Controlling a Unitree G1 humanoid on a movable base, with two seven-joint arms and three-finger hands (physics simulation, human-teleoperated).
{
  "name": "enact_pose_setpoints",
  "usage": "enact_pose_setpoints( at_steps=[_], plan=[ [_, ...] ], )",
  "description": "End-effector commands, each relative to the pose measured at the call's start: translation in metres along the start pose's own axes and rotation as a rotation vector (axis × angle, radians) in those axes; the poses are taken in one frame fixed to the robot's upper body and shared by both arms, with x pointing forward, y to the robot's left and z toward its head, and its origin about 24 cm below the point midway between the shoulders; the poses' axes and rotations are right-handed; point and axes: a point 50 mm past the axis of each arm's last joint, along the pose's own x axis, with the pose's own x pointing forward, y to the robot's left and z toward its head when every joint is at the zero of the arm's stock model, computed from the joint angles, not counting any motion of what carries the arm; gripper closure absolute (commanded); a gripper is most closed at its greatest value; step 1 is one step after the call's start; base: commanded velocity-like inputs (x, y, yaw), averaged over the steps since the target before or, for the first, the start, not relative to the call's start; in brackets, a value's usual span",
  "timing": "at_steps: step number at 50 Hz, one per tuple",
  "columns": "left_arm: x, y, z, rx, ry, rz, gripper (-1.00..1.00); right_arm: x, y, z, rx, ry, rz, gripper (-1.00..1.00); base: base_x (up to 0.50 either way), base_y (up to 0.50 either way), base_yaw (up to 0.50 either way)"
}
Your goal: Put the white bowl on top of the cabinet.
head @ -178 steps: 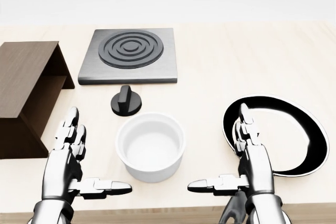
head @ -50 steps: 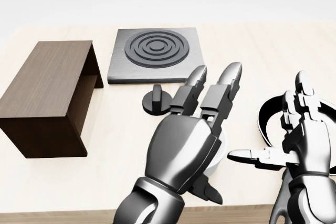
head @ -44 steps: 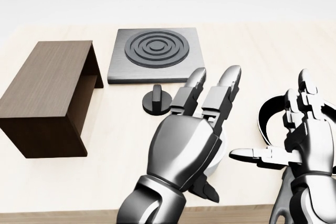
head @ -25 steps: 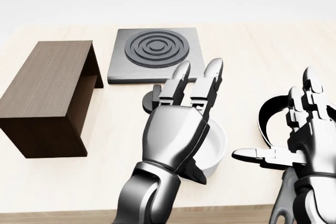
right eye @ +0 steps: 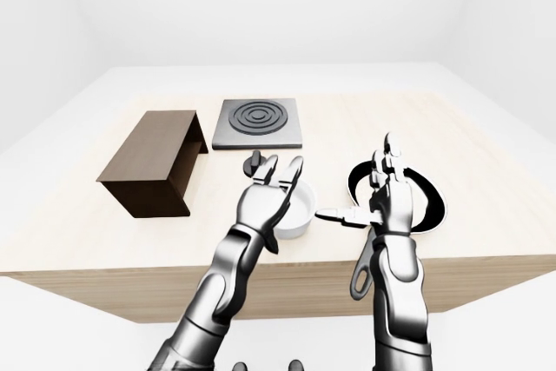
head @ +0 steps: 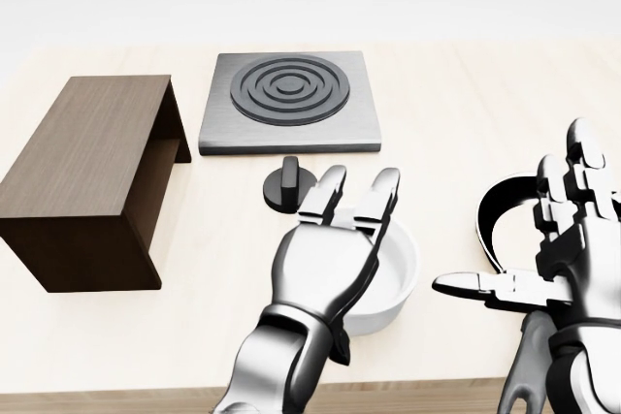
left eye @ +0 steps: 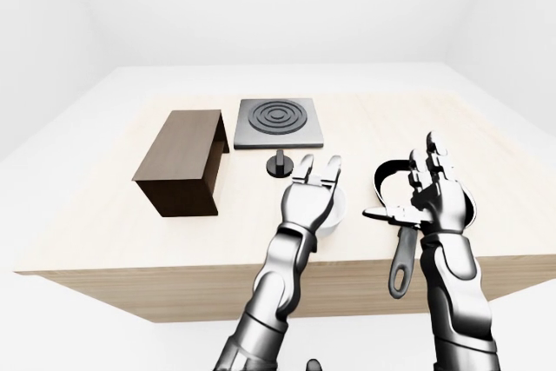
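Observation:
The white bowl (head: 396, 276) stands on the light wooden table, low in the head view, and my left hand hides its left side. My left hand (head: 349, 232) is open, its fingers stretched over the bowl's left rim toward the black knob (head: 288, 188). Its thumb sticks out at the palm's lower right. My right hand (head: 532, 244) is open to the right of the bowl, apart from it, with the thumb pointing left. The dark brown cabinet (head: 85, 170) stands at the left, its flat top bare and its open side facing right.
A grey hob plate with black rings (head: 289, 99) lies above the knob. A black pan (head: 506, 212) sits behind my right hand, its handle (left eye: 401, 265) reaching over the table's near edge (left eye: 174, 280).
The camera shifted early on, moving the scene rightward. In the last second my left hand sank toward the bottom of the view, uncovering the knob and more of the bowl. My right hand hardly moved.

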Motion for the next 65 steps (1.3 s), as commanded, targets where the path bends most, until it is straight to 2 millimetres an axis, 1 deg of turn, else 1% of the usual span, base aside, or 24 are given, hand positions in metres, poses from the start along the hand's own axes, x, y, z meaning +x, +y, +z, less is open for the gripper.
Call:
enact_pose_setpoints(
  at_steps=[1, 11, 22, 36, 51, 58, 65],
  plan=[
    [0.017, -0.002, -0.021, 0.026, 0.059, -0.008, -1.00, -0.002, 0.001, 0.001, 0.001, -0.005, 0.011, -1.00, 0.00, 0.00, 0.00],
    [0.018, -0.002, -0.021, 0.024, 0.055, -0.005, -1.00, -0.003, 0.003, 0.001, 0.000, -0.004, 0.016, -1.00, 0.00, 0.00, 0.00],
    [0.017, -0.006, -0.015, 0.034, 0.041, -0.026, -1.00, -0.002, 0.002, 0.001, 0.002, -0.005, 0.014, -1.00, 0.00, 0.00, 0.00],
    [0.021, -0.021, -0.022, 0.030, 0.062, -0.085, -1.00, -0.002, 0.001, 0.002, 0.004, -0.009, 0.012, -1.00, 0.00, 0.00, 0.00],
    [0.028, -0.025, -0.032, -0.031, 0.082, -0.070, -1.00, -0.003, 0.002, 0.002, 0.003, -0.009, 0.018, -1.00, 0.00, 0.00, 0.00],
    [0.029, -0.029, -0.031, -0.041, 0.080, -0.081, -1.00, -0.003, 0.002, 0.002, 0.004, -0.010, 0.017, -1.00, 0.00, 0.00, 0.00],
    [0.029, -0.039, -0.029, -0.064, 0.081, -0.095, -1.00, -0.002, 0.002, 0.002, 0.004, -0.006, 0.018, -1.00, 0.00, 0.00, 0.00]
  ],
)
